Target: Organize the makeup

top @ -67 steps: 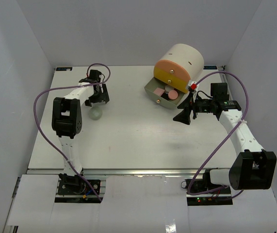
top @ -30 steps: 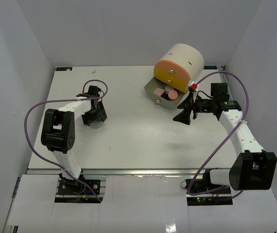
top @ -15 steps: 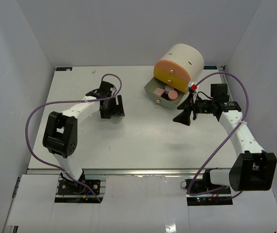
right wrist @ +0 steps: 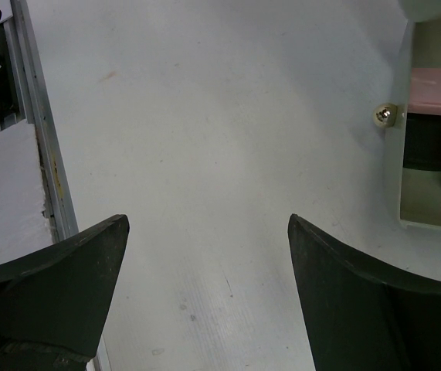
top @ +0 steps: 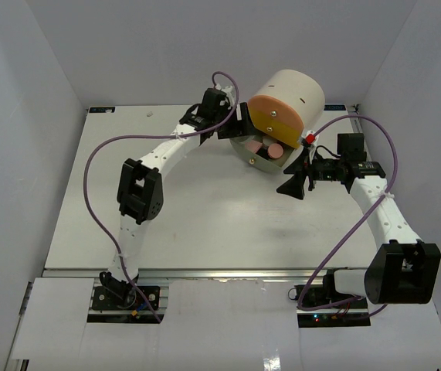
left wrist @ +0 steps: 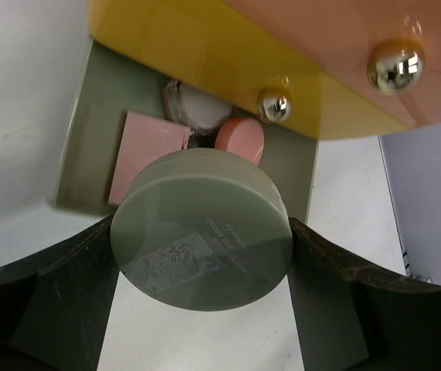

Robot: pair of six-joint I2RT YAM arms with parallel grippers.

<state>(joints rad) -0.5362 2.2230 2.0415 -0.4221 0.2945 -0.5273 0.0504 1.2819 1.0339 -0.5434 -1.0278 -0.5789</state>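
Observation:
My left gripper (left wrist: 201, 255) is shut on a grey-green round compact (left wrist: 201, 229) and holds it just above the front of the open grey drawer (left wrist: 96, 131). In the top view the left gripper (top: 239, 127) is at the drawer's left back corner. The drawer holds a flat pink square (left wrist: 147, 153), a pink round compact (left wrist: 240, 137) and a pale jar (left wrist: 195, 108). My right gripper (top: 291, 185) is open and empty to the right of the drawer (top: 260, 162). In the right wrist view the right gripper (right wrist: 205, 224) is over bare table.
The big cream cylinder (top: 290, 93) stands at the back right, its yellow front (left wrist: 205, 54) and pink front (left wrist: 320, 35) shut above the drawer. The drawer's knob (right wrist: 384, 116) faces the front left. A metal rail (right wrist: 39, 154) runs along the table's near edge.
My left gripper closed on the round compact at the table's left side and carried it back and right to the open drawer. The right arm has not moved.

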